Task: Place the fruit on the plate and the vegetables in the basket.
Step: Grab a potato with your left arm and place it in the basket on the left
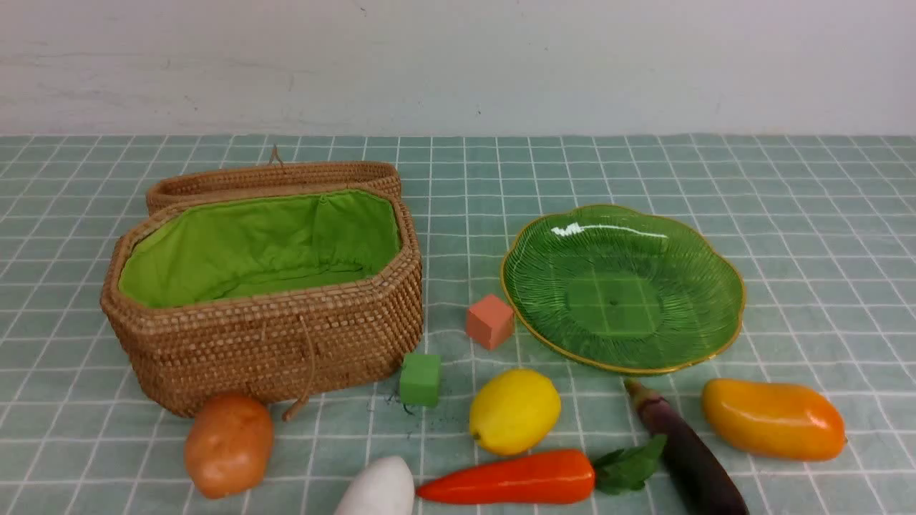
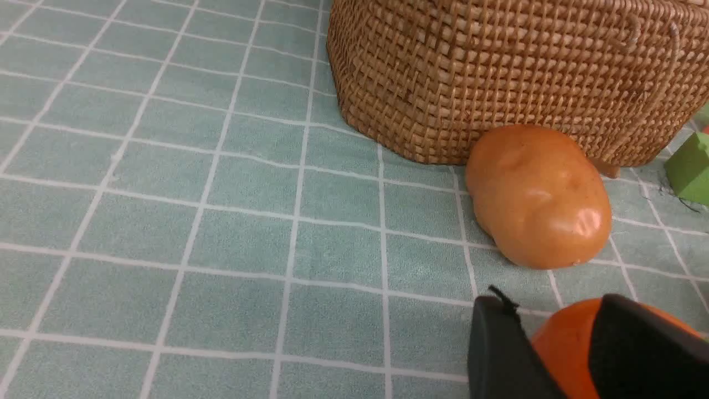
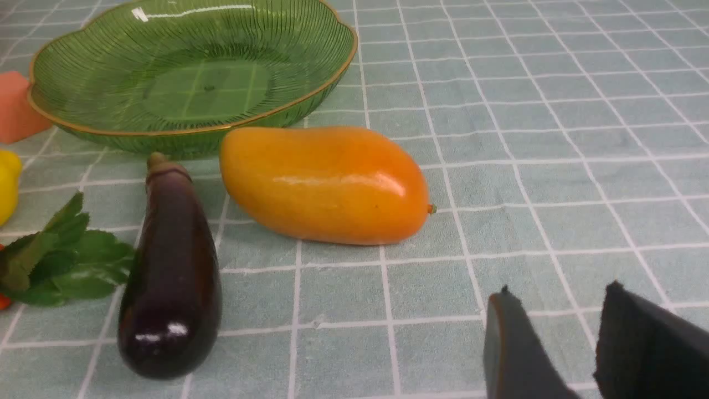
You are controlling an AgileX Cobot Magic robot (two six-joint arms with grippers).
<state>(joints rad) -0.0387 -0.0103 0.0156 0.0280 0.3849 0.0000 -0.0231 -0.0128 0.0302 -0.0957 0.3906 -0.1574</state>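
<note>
While all the fruit and veg I could see lay loose on the desk (image 1: 823, 214), the plate (image 1: 622, 236) was bare and the basket (image 1: 343, 336) stood open off to the plate's left. The mango (image 1: 773, 418) lay just in front of the plate's right side. The eggplant (image 1: 687, 450) was also in front, stem close to the rim. The lemon (image 1: 514, 411) was front-left, the carrot (image 1: 508, 478) a bit nearer than that. The potato (image 1: 227, 443) and radish (image 1: 379, 490) were further left of the plate. The right end effector (image 3: 559, 291) was spread, only desk in its gap. The left end effector (image 2: 554, 302) was spread too, a round orange fruit (image 2: 565, 343) showing just past its fingers, not pinched as far as I could see.
</note>
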